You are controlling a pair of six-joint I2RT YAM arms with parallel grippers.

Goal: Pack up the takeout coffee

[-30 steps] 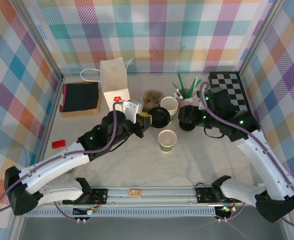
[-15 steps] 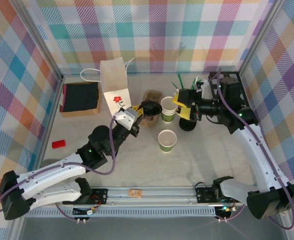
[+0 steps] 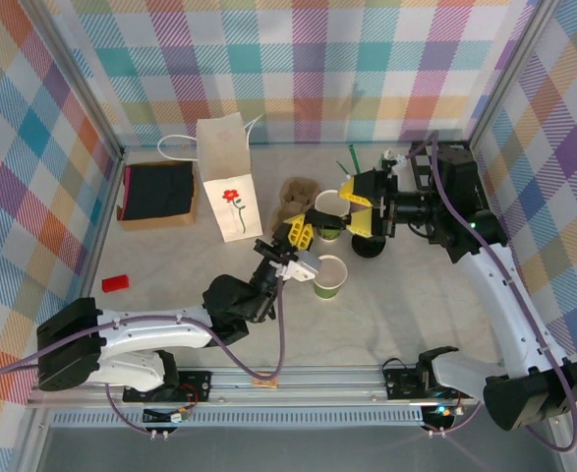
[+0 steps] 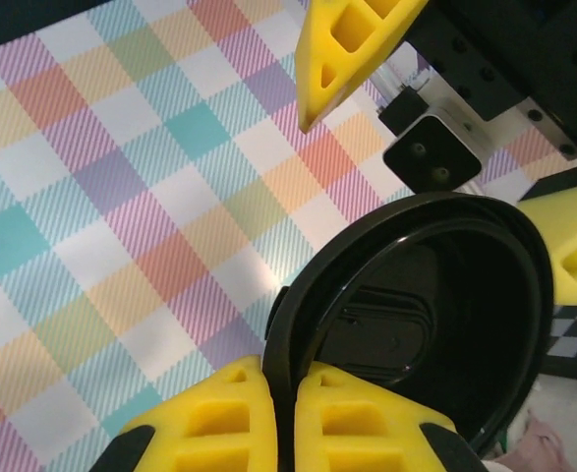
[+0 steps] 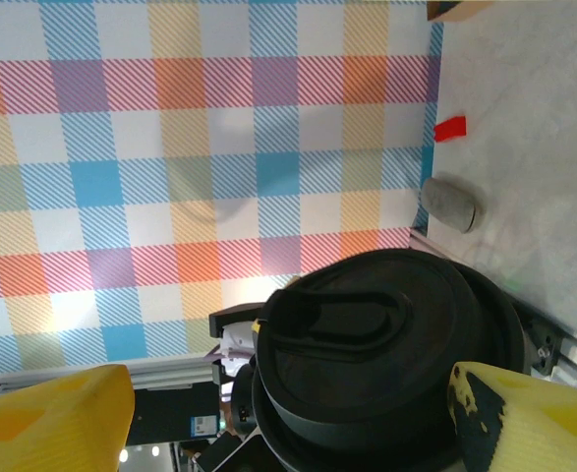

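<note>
we note green paper cup with white rim [image 3: 327,277] standing near tabletop [image 3: 406,315] centre, open, no lid on. left gripper [image 4: 280,388] pinched tight on rim of round black plastic lid [image 4: 416,324], held aloft. right gripper [image 5: 288,418] spread wide facing lid, gripping nothing. white paper bag with red flower [image 3: 224,177] upright toward far-left corner. we judge lidding and bagging both outstanding.

Left arm raised toward centre, wrist tipped up, left end effector [image 3: 298,234] pinched shut on black lid [image 4: 416,315] rim. Right arm reaches in from right, right end effector [image 3: 357,206] horizontal, jaws wide apart.
</note>
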